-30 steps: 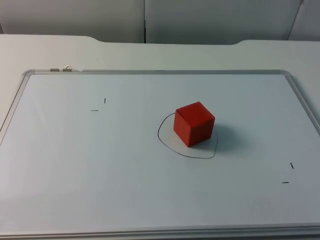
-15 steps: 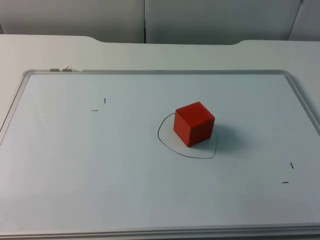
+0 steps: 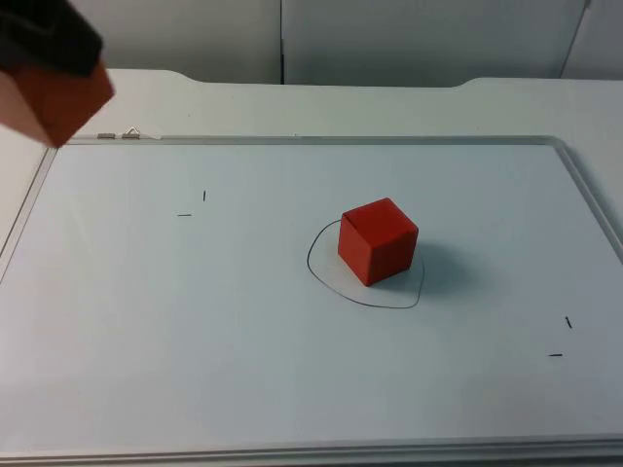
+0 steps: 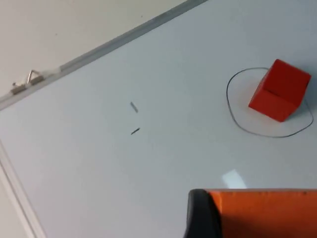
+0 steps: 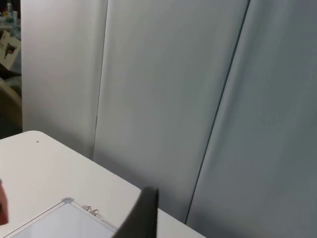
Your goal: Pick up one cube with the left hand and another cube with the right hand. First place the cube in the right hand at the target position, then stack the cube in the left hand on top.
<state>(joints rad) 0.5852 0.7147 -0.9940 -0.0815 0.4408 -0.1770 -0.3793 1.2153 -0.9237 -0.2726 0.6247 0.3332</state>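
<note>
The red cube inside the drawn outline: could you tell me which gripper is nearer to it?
Left. The left gripper, holding an orange cube, hangs over the whiteboard's far left corner; the right gripper faces the partition, away from the red cube.

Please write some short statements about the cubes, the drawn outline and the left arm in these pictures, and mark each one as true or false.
1. A red cube rests on the whiteboard at the drawn outline. True.
2. The left gripper carries an orange cube in its jaws. True.
3. The orange cube is already stacked on the red cube. False: it is held in the air near the whiteboard's far left corner, apart from the red cube.
4. The red cube lies outside the whiteboard's frame. False: it sits well inside it, near the middle.
5. In the left wrist view, the red cube sits at the outline. True.
</note>
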